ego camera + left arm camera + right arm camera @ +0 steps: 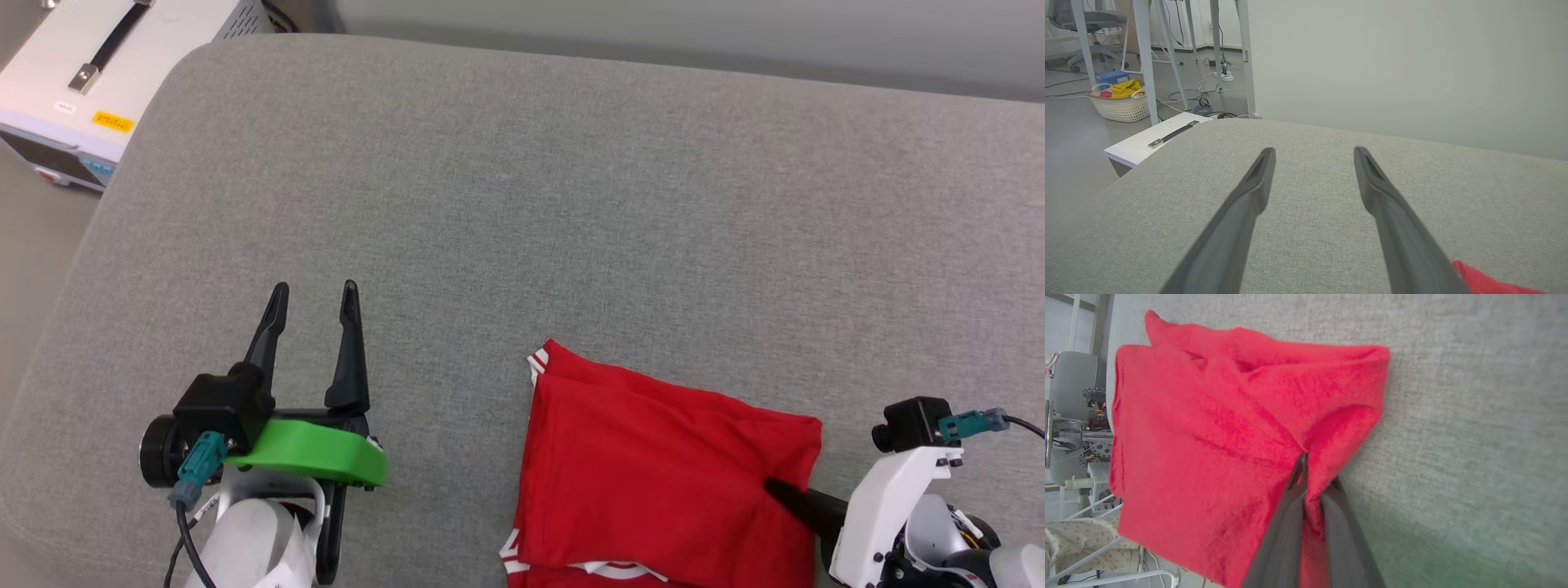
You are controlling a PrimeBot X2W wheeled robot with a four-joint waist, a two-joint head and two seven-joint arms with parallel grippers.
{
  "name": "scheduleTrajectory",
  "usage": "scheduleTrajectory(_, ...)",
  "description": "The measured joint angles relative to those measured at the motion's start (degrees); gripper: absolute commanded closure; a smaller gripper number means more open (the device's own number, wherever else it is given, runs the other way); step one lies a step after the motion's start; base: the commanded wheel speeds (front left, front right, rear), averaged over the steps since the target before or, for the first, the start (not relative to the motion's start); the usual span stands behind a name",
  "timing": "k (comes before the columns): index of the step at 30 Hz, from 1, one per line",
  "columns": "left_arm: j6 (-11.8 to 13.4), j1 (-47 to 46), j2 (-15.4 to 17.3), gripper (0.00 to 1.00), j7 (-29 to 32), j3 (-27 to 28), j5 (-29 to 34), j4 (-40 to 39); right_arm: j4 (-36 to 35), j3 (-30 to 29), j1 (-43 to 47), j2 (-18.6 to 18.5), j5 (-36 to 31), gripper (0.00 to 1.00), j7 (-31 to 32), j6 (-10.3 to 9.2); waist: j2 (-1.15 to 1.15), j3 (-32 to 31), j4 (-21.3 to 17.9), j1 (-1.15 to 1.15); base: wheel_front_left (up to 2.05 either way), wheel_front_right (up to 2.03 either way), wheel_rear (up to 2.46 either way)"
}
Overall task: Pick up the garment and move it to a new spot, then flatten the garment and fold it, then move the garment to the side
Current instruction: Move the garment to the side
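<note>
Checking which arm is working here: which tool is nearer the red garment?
Right. The right tool is shut on the garment, pinching a fold near its edge. The left tool stands open over the grey cushion, apart from the garment, to its left.

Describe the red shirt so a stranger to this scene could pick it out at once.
On the grey cushion, look along the near edge on the robot's right side: the garment lies folded there, the right gripper shut on its right side. It is bright red with red-and-white striped trim at its left corners, unlike the plain grey fabric around it.
</note>
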Motion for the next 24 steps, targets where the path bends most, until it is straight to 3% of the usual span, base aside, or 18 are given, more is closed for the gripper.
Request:
scheduleTrajectory(10,0.0,2.6,1.5,0.0,0.1,0.4,0.5,-0.8,-1.1,-3.2,-0.6,-3.4,-13.7,1.0,0.7,-0.01,0.0,-3.5,-5.8,0.0,0.0,0.0,0.0)
scheduleTrajectory(19,0.1,2.9,2.6,0.0,1.4,0.1,1.1,-4.2,-3.3,-5.0,-5.4,-5.3,-22.8,1.0,2.3,-0.01,0.0,-3.5,-15.6,0.0,0.0,0.0,0.0)
scheduleTrajectory(24,0.0,0.8,4.0,0.0,3.1,-0.1,2.1,-6.4,0.4,-6.5,-11.5,-5.5,-25.9,1.0,0.3,-0.01,0.0,-1.9,-21.4,0.0,0.0,0.0,0.0)
